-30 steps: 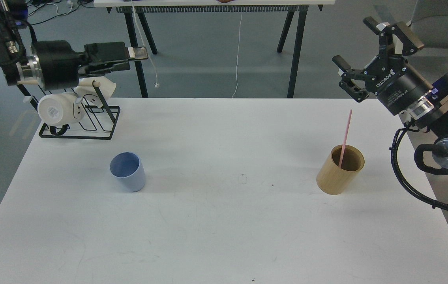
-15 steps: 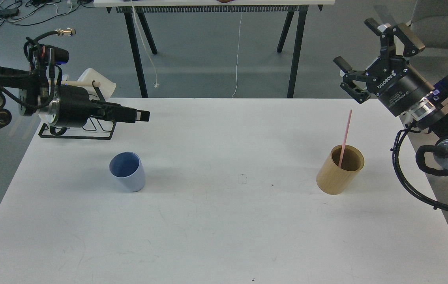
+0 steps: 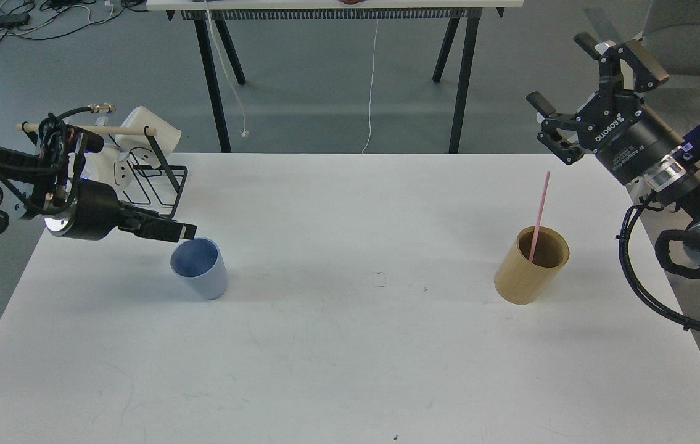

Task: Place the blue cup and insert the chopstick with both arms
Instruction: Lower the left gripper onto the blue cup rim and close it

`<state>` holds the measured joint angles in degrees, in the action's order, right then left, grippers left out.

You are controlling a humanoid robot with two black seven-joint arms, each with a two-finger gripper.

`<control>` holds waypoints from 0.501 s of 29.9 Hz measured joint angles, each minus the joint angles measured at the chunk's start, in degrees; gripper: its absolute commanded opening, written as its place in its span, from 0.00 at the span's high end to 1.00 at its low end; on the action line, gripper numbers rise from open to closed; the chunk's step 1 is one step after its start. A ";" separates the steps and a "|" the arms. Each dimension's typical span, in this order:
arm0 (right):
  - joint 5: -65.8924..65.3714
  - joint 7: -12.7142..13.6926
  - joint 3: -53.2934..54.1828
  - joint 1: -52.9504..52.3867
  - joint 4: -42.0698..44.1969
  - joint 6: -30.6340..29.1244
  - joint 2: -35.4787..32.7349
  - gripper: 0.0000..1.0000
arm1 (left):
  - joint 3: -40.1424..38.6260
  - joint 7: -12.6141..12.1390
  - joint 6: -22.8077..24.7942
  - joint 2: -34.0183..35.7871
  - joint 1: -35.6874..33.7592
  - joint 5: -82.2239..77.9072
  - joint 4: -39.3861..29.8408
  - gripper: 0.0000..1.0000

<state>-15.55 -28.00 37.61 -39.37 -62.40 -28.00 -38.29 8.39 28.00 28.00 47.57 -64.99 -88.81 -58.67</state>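
The blue cup (image 3: 200, 269) stands upright on the white table (image 3: 350, 370) at the left. My left gripper (image 3: 184, 232) reaches in low from the left, its tip at the cup's far-left rim; it is seen side-on and I cannot tell its two fingers apart. A round wooden holder (image 3: 531, 266) stands at the right with one pink chopstick (image 3: 539, 209) leaning in it. My right gripper (image 3: 562, 74) is open and empty, raised above and behind the holder, past the table's back right corner.
A black wire rack (image 3: 151, 185) with a wooden rod and a white mug (image 3: 140, 126) stands at the table's back left corner, just behind my left arm. Another table's black legs (image 3: 214, 80) stand beyond the far edge.
My left arm has swung down from above the rack to table height, and its gripper tip now sits at the blue cup's rim. The right gripper has drifted slightly right.
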 measured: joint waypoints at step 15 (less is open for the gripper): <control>0.00 0.00 0.01 0.16 -0.01 0.00 -0.11 0.03 | -0.47 0.00 0.01 -4.43 3.16 -0.62 6.74 0.15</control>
<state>-15.56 -28.00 37.62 -39.22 -62.41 -28.00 -38.40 7.92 28.00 28.01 43.14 -61.84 -89.44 -51.93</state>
